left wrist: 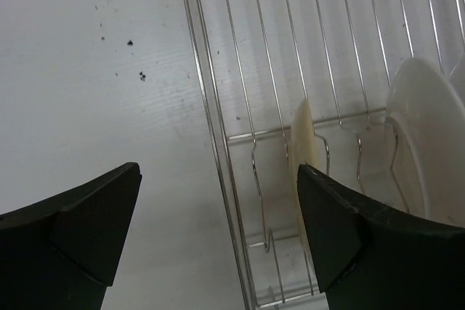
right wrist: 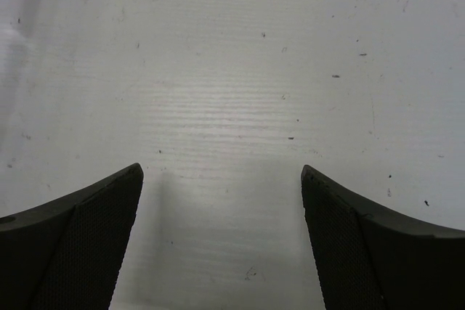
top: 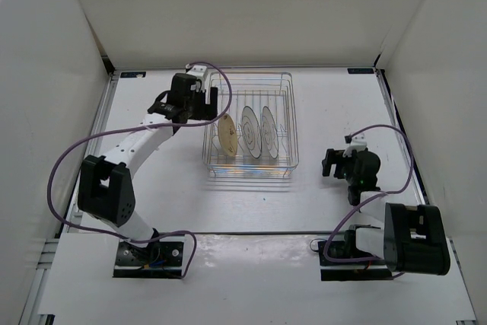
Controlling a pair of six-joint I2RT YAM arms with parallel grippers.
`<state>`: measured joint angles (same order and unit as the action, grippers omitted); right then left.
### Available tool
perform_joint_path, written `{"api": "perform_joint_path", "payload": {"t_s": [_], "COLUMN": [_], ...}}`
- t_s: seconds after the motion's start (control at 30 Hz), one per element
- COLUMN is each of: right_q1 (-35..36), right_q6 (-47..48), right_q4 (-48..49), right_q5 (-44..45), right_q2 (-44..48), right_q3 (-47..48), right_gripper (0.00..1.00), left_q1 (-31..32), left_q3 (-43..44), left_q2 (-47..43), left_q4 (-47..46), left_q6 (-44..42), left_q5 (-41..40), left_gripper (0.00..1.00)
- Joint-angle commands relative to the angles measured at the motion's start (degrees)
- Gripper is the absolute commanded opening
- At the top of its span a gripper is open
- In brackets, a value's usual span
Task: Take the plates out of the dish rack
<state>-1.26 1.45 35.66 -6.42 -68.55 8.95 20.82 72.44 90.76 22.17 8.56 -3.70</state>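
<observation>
Two tools (left wrist: 218,179) (right wrist: 221,172), three plates (top: 227,135) (top: 249,132) (top: 268,132), one rack (top: 292,112)

white table (top: 175,188) carries dish rack (top: 288,159)

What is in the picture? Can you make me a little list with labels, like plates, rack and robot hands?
plates in rack: three, standing on edge
plate order, left to right: tan plate, middle white plate, right white plate
dish rack: silver wire, sitting on the table
left gripper: open, empty, over the rack's left edge, near the tan plate
right gripper: open, empty, over bare table, right of the rack
plates unloaded: none yet
</observation>
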Motion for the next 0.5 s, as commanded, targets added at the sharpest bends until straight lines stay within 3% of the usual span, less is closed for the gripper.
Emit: {"api": "perform_joint_path", "payload": {"t_s": [0.0, 0.1, 0.23, 0.47], "right_q1": [0.2, 0.03, 0.03, 0.03], "right_q6": [-5.36, -10.33, -8.66, -8.31], "right_q4": [-8.48, -22.63, -25.8, -26.87], "right_q5": [5.14, 9.84, 7.03, 5.19], "right_q2": [0.88, -1.3, -5.7, -6.68], "right_q3": [6.16, 13.45, 17.59, 18.39], "right_gripper": [0.9, 0.9, 0.9, 0.9], "left_q1": [-1.22, -1.13, -0.78, -1.13], "left_q3": [-0.11, 0.67, 0.07, -0.37], "left_q2": [-0.76, 0.2, 0.73, -0.49], "left_q4": [-8.98, -9.96, -8.55, -6.44], "left_q6": [-0.56, -4.15, -4.78, -1.18], "left_q5": [-2.36, 1.59, -0.68, 2.29], "left_gripper": [0.99, 0.99, 0.99, 0.99]}}
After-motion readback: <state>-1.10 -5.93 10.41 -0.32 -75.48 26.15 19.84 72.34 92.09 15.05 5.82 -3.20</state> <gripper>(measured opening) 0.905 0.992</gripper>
